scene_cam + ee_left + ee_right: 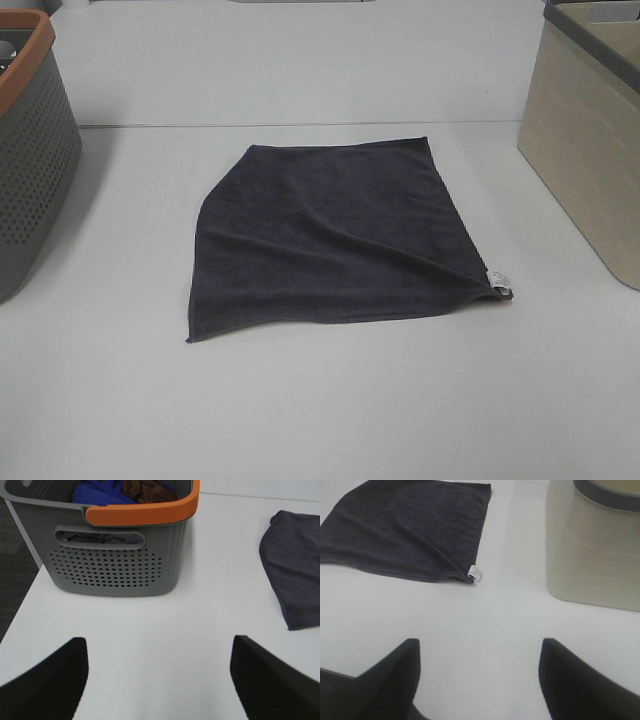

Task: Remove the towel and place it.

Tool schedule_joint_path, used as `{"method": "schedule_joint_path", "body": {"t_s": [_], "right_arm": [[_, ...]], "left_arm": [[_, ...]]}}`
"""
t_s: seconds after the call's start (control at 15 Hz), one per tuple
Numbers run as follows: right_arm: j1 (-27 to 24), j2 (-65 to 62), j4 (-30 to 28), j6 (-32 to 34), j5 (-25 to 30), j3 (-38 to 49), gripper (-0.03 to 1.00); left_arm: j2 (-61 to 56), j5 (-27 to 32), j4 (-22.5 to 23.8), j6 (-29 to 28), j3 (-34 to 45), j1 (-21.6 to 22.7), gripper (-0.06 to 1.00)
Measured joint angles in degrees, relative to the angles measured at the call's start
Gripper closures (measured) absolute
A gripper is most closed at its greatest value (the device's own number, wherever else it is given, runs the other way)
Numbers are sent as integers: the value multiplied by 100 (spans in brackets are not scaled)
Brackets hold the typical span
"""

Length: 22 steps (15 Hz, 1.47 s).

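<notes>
On the table: towel (335, 235) is lying pretty much flat in the middle of the white table (320, 420), nothing touching it
Towel look: dark charcoal terry, roughly square, a few soft wrinkles running across it, the left edge pulled in a bit so it's not a clean square
Tag: small white tag (498, 281) sticking out at the near right corner, shows up clearly in the right wrist view too (475, 573)
Left side: grey perforated basket (30, 150) with an orange rim, well apart from the towel; left wrist view looks into it and there's blue cloth (97, 492) and brown cloth (145, 490) bunched inside
Right side: beige bin (590, 130) with a dark grey rim, near the towel's right edge but not touching
Left gripper (157, 677): fingers spread wide, hanging over bare table just in front of the grey basket, holding nothing
Right gripper (477, 677): fingers also wide apart, over bare table in front of the tag corner and the beige bin, empty
High camera: neither arm shows up in it
</notes>
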Motion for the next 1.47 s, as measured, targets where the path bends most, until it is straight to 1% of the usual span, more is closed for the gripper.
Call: {"method": "schedule_joint_path", "body": {"t_s": [0.2,1.47], "right_arm": [[0,-298,23,-74,0,0,30],[0,-298,63,-143,0,0,30]], "left_arm": [[-172,11,103,0,0,0,21],[-178,11,86,0,0,0,21]]}}
